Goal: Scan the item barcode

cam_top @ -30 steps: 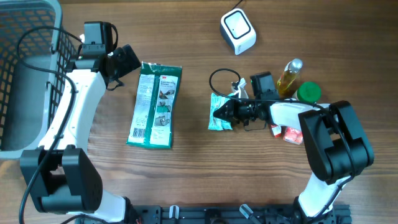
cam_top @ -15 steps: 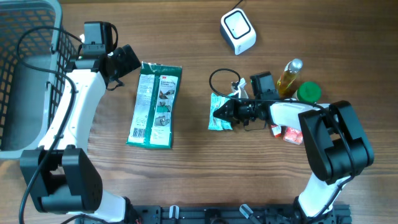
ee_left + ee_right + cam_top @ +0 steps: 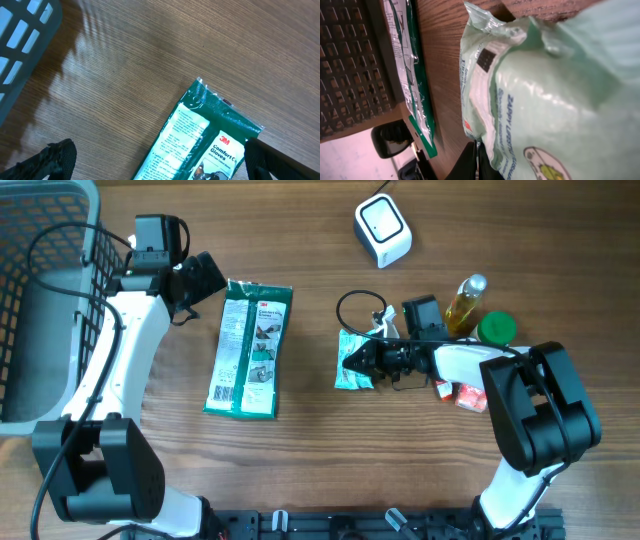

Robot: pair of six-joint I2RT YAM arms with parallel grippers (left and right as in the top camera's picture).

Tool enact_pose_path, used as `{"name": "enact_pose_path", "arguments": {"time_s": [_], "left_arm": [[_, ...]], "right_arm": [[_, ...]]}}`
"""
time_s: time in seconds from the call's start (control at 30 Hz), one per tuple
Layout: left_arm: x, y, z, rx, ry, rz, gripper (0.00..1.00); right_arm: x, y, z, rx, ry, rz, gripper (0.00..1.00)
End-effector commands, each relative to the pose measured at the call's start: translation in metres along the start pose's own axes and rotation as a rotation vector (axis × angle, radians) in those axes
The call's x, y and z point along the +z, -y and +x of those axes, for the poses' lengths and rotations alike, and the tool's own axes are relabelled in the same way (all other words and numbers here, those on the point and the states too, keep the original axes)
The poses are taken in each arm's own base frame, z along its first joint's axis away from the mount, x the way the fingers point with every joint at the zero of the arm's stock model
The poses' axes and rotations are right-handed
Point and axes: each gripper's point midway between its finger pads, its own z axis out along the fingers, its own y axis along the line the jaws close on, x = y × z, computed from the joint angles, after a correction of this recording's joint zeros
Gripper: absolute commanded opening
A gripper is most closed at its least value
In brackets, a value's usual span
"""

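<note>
A pale green packet (image 3: 350, 370) lies at the table's centre, with my right gripper (image 3: 352, 361) shut on its edge. In the right wrist view the packet (image 3: 555, 95) fills the right half of the frame, a small black-and-white printed patch (image 3: 484, 56) shows near its top, and its lower edge runs in between the closed fingertips (image 3: 474, 162). A white scanner (image 3: 383, 231) stands at the back, well apart from the packet. My left gripper (image 3: 203, 277) hangs open beside the top left corner of a green gloves pack (image 3: 249, 348). Its fingers (image 3: 52, 159) stay clear of that pack (image 3: 200, 145).
A grey basket (image 3: 40, 300) takes up the left edge. An oil bottle (image 3: 464, 304), a green-capped jar (image 3: 496, 329) and a red packet (image 3: 466, 394) crowd the right arm. A black cable loop (image 3: 356, 306) lies behind the packet.
</note>
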Motion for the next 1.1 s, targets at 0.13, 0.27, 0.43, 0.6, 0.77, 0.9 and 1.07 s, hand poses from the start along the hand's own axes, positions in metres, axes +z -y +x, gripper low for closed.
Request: {"name": "enact_pose_path", "arguments": {"time_s": [0.13,0.27,0.43,0.6,0.77,0.9,1.07], "left_arm": [[-0.003,-0.001,-0.005,0.0,0.017,-0.006,1.0],[-0.002,-0.001,-0.005,-0.001,0.017,-0.006,1.0],[-0.003,-0.001,-0.005,0.0,0.017,-0.006,1.0],[-0.003,-0.001,-0.005,-0.001,0.017,-0.006,1.0],[-0.003,-0.001,-0.005,-0.001,0.017,-0.006,1.0],[-0.003,-0.001,-0.005,-0.001,0.017,-0.006,1.0],[-0.003,-0.001,-0.005,-0.001,0.017,-0.006,1.0]], "right_arm": [[0.012,0.067,0.019,0.135,0.0,0.215,0.04],[0.009,0.062,0.018,0.104,0.005,0.21,0.04],[0.007,0.06,0.019,0.105,0.001,0.212,0.04],[-0.005,0.042,0.017,0.046,0.017,0.2,0.04],[-0.03,0.001,0.011,-0.062,0.077,0.162,0.05],[-0.066,-0.04,0.0,-0.192,0.209,0.157,0.04],[-0.095,-0.047,-0.024,-0.267,0.384,0.258,0.04]]}}
